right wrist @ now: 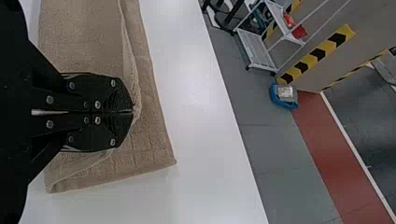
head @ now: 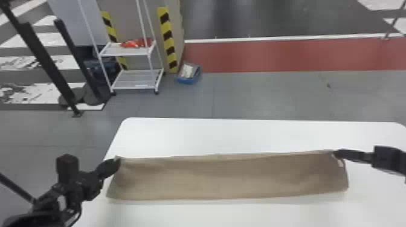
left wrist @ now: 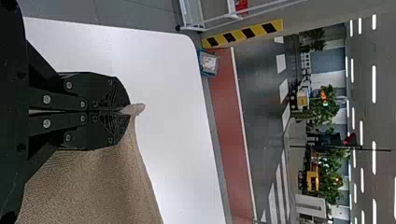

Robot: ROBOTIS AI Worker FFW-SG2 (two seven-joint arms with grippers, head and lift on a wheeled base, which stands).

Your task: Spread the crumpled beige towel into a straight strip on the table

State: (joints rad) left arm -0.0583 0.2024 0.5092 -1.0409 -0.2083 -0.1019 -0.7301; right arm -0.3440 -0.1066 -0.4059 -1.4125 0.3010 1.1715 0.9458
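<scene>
"Your left claw (head: pixel 117 163), what does it hold?"

"It is closed on a far corner of the towel (head: pixel 223 178), a small tip of cloth poking out past the fingers, near the left edge of your desk (head: pixel 241 132)."

"And your right claw (head: pixel 336 153)?"

"Clamped on the towel's far edge, close to its right end, where the cloth shows a fold and a pale hem."

"Between them?"

"The towel, drawn out in a broad, nearly straight strip across your desk, with soft ripples at both ends and the long near edge facing you."

"Beyond your desk?"

"Gray floor, then a blue box (head: pixel 188 77) beside a yellow-and-black striped post (head: pixel 167 36). To its left stands a white cart (head: pixel 136 80), a red item (head: pixel 136 43) on its upper shelf; to its right runs a red floor band (head: pixel 287 55)."
</scene>
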